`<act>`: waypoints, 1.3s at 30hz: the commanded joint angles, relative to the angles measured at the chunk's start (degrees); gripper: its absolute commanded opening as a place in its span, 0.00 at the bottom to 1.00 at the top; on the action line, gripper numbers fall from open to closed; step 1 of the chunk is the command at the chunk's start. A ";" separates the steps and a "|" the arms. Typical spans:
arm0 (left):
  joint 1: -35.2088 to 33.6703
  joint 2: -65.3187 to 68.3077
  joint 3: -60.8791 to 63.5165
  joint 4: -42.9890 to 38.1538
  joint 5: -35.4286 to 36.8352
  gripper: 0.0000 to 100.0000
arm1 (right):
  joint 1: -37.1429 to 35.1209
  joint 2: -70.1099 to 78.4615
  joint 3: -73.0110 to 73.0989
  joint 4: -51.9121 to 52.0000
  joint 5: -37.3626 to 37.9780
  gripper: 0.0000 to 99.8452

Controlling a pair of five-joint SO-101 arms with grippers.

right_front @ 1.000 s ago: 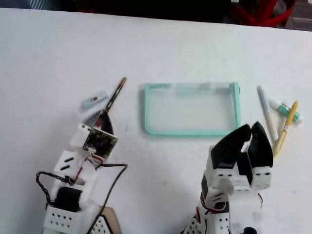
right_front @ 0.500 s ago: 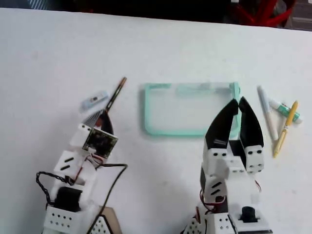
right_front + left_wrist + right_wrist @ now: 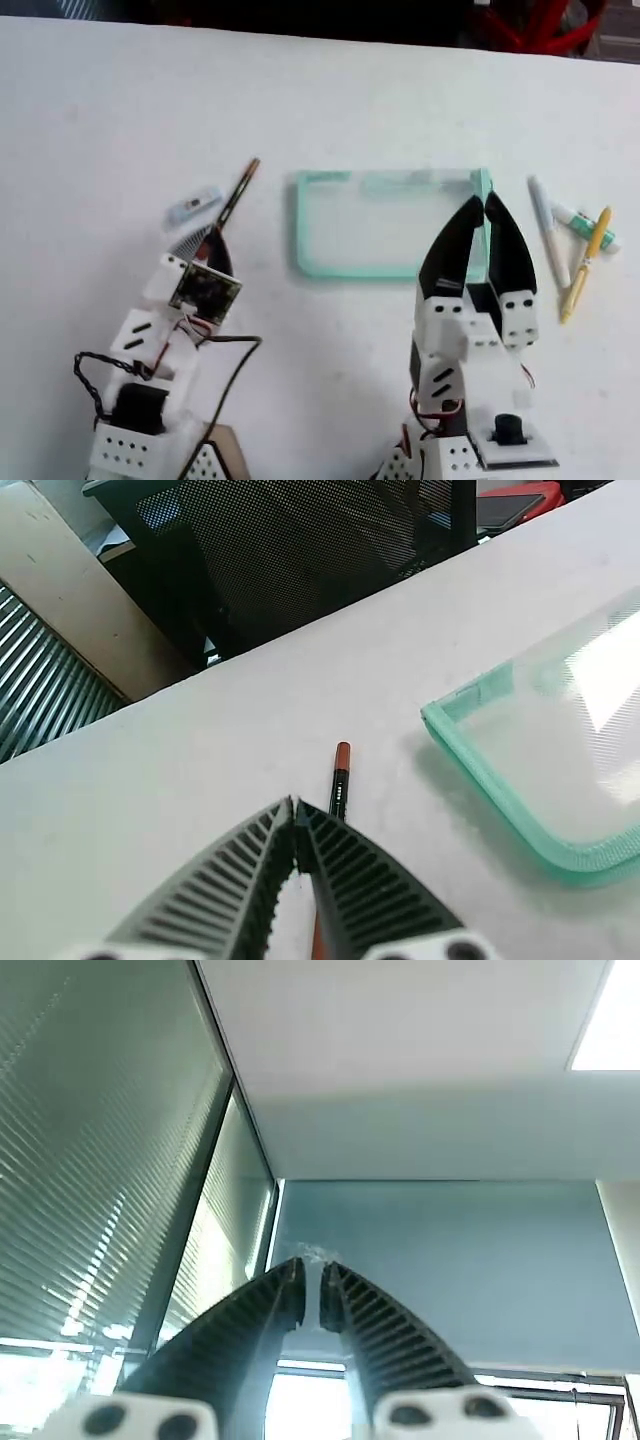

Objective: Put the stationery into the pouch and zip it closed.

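**Stationery all outside pouch, both grippers closed**

Clear mint-trimmed pouch point(image 3: 385, 225) lies flat mid-table point(image 3: 330, 90). White table shows through it. Brown pencil point(image 3: 238, 192) and small white-blue item point(image 3: 194, 206) lie toward the left edge. White pen point(image 3: 547, 228), green marker point(image 3: 582, 226) and yellow pen point(image 3: 585, 262) lie toward the right edge. Left gripper point(image 3: 296, 808) is by the pencil, fingers together. Right gripper point(image 3: 484, 203) is over the pouch's right end, fingers almost touching.

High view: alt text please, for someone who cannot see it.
A translucent mint-green pouch lies empty at the middle of a white table, with the right gripper overlapping its right end. Right of it lie a white pen, a green-and-white marker and a yellow pen; left of it, a brown pencil and a small blue-and-white object sit by the left gripper.
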 commanded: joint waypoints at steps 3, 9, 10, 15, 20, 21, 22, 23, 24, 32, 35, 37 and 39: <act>0.31 -0.40 -0.26 0.09 -0.26 0.03 | 0.66 0.48 0.44 19.03 -0.26 0.04; 0.13 -0.40 -0.26 -0.26 1.14 0.03 | 0.75 0.48 0.44 42.86 -0.35 0.05; 0.22 -0.48 -0.26 -0.26 3.25 0.03 | 0.75 0.48 0.44 45.76 -0.35 0.05; 0.40 -0.48 -0.26 -5.89 11.96 0.03 | 0.75 0.48 0.44 53.49 -0.35 0.05; 0.40 -0.48 -0.26 -9.41 13.36 0.09 | 0.31 0.48 0.44 58.24 0.00 0.05; 0.31 -0.48 -0.26 -7.91 15.12 0.13 | 0.40 0.48 0.44 58.68 0.00 0.05; 0.31 -0.48 -0.26 -6.15 17.14 0.18 | 0.57 0.48 0.44 59.21 0.00 0.05; 0.57 -0.48 -0.26 -4.04 18.46 0.23 | 0.57 0.48 0.44 60.26 0.00 0.05; 1.54 -0.48 -0.26 -1.85 18.46 0.28 | 0.57 0.31 0.44 61.14 0.00 0.05; 4.88 -0.48 -5.71 4.84 16.09 0.21 | 0.66 0.48 0.44 68.53 0.09 0.05; 3.38 -0.48 -5.98 4.92 16.09 0.16 | 0.22 0.48 0.44 71.25 0.09 0.05; 1.19 -0.48 -5.80 4.92 16.26 0.14 | 0.22 0.48 0.44 71.87 0.09 0.05; -2.24 -0.48 -5.27 5.80 16.09 0.11 | 0.22 0.48 0.44 71.96 0.09 0.05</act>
